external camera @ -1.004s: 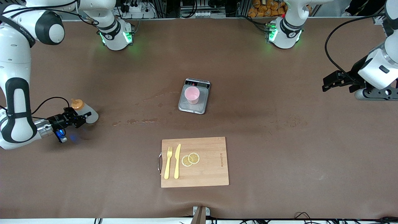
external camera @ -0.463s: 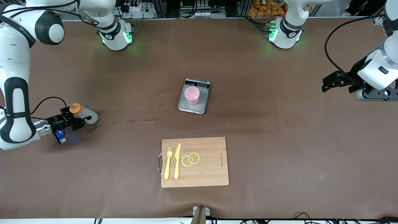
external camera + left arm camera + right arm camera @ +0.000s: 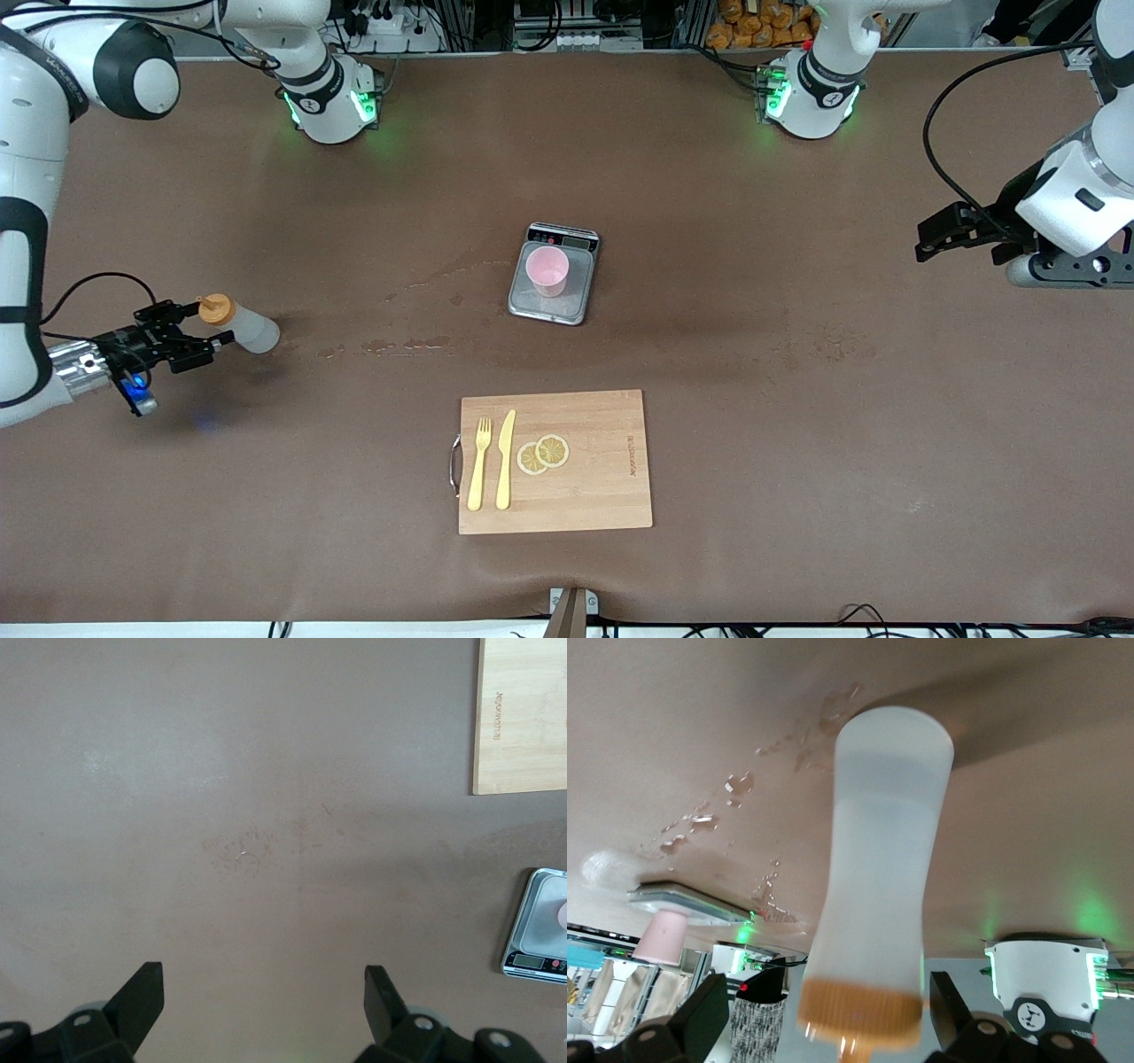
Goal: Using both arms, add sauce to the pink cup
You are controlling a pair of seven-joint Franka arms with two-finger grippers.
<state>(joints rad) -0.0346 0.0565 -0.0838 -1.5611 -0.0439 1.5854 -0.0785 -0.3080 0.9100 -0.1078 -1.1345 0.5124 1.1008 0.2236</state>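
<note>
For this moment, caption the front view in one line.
Right gripper open beside the sauce bottle; pink cup on scale; left gripper waits open.

The pink cup point(image 3: 547, 270) stands on the scale point(image 3: 576, 308), the sauce point(image 3: 241, 325) well apart.

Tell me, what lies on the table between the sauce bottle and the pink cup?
Only wet spill marks on the brown mat, front view, between sauce bottle and pink cup.
</note>
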